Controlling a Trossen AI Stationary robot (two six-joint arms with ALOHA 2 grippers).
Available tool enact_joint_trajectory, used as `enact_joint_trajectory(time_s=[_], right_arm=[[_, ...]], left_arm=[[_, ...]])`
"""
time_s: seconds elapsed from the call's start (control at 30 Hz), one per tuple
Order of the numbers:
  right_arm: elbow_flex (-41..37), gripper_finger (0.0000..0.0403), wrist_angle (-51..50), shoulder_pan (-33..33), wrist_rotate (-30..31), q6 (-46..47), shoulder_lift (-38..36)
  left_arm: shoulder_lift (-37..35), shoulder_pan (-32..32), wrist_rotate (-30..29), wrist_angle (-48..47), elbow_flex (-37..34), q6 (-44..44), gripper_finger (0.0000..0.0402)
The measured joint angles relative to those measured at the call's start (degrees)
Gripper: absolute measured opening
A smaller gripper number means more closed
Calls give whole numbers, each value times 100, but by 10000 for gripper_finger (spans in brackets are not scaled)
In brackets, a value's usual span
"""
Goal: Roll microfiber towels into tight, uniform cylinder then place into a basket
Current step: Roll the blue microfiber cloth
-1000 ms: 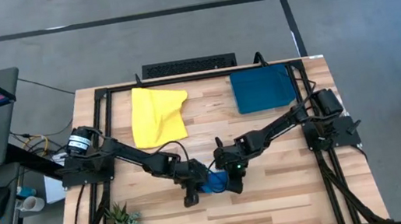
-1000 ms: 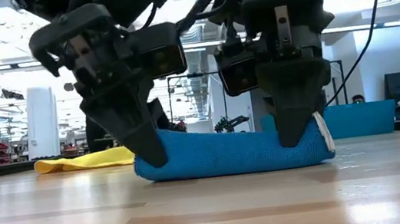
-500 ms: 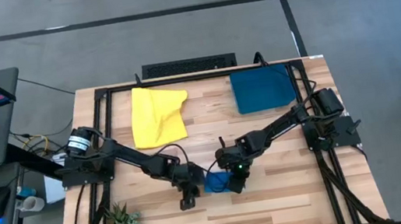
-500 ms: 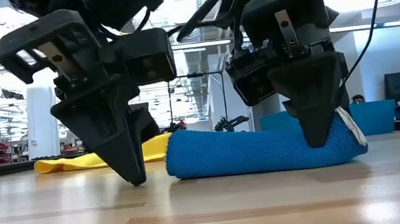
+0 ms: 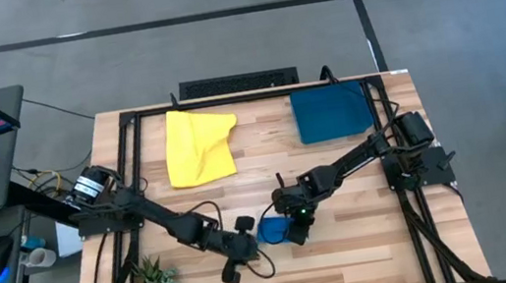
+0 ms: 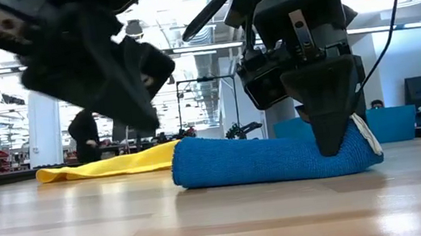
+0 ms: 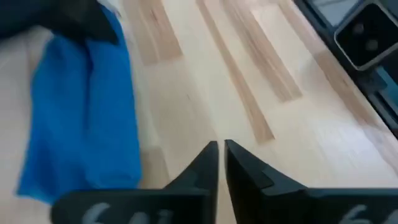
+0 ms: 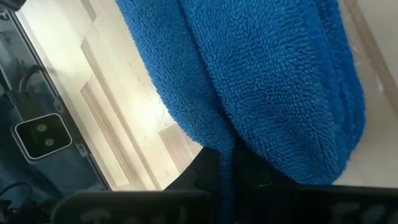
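My left end effector (image 7: 221,152) has let go and pulled clear, fingers together; my right end effector (image 6: 335,146) stays clamped on the blue towel (image 6: 265,158) (rolled), basket (image 5: 331,112) still to come.

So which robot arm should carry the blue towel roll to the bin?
Probably the right one. The right gripper is already shut on one end of the rolled blue towel, and the basket sits on its side of the table. The left gripper has let go, shut, empty and off the towel.
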Motion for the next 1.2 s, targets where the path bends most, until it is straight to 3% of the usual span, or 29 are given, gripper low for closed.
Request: enact_joint_trajectory(time_s=[0.43, 0.67, 0.77, 0.93, 1.2], right_arm=[[2, 37, -2, 0, 19, -14, 0], [2, 37, 11, 1, 25, -14, 0], [2, 37, 25, 4, 33, -14, 2], [2, 37, -6, 26, 36, -16, 2], [3, 37, -8, 26, -1, -24, 4]], left_arm=[[1, 310, -391, 281, 2, 409, 1], [414, 346, -296, 617, 2, 400, 0], [492, 383, -557, 671, 42, 405, 0], [496, 498, -976, 464, 44, 104, 0], [661, 653, -864, 315, 56, -481, 0]])
